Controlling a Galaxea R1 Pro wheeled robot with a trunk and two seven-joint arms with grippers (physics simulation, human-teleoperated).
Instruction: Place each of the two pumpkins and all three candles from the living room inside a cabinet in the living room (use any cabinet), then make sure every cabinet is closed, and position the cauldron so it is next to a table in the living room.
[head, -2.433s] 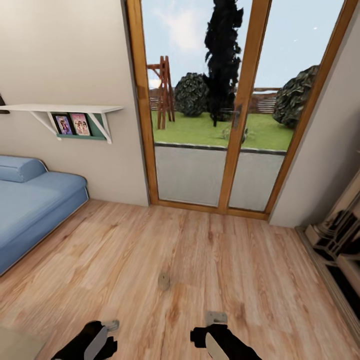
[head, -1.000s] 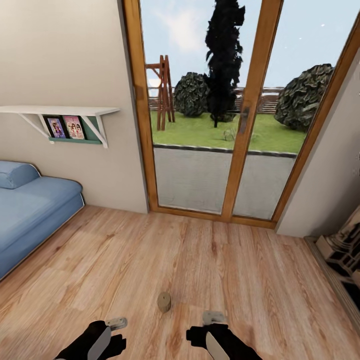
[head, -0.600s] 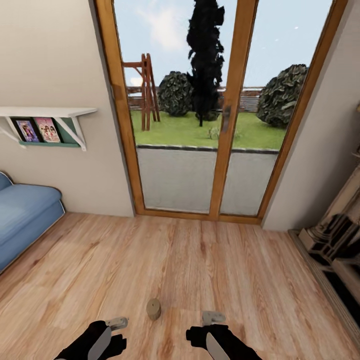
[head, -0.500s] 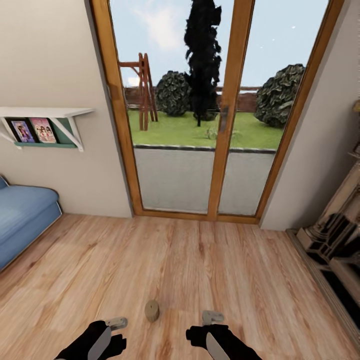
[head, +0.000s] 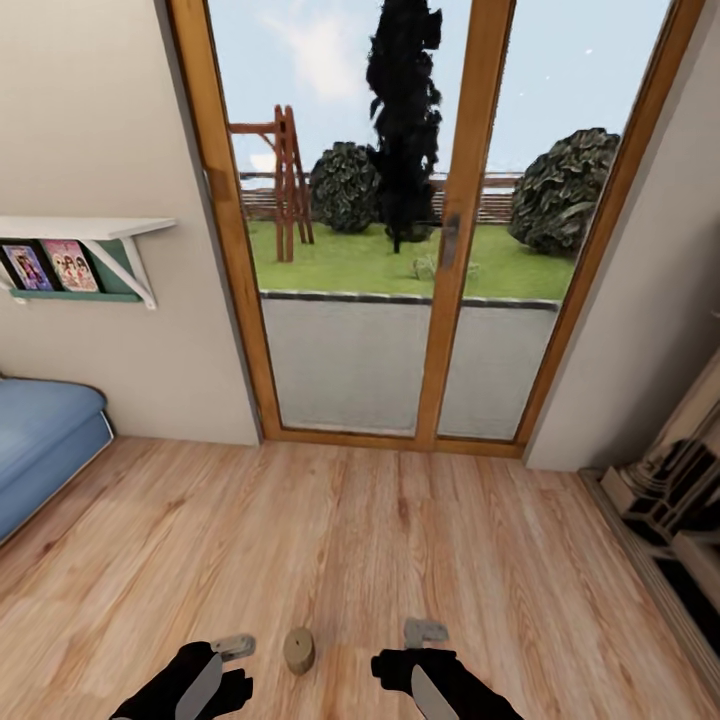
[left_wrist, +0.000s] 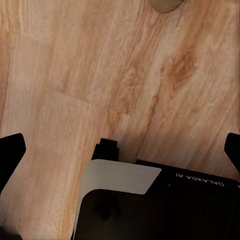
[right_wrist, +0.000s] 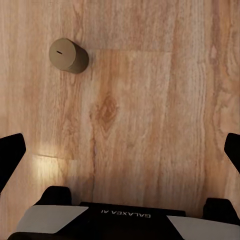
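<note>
Fingers of both black grippers, left (head: 232, 647) and right (head: 425, 632), hanging spread and empty above the wood-plank floor (head: 400, 540), flanking the short stubby beige-grey candle (head: 298, 649) standing upright between them — probably light, rigid, slightly waxy, best pinched across its round side.

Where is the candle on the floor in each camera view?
Head view: the candle stands on the floor low in the picture, between the two hands.
Left wrist view: only its edge shows, at the top border.
Right wrist view: upper left.
Shared landmark: the wood plank floor under it.
</note>
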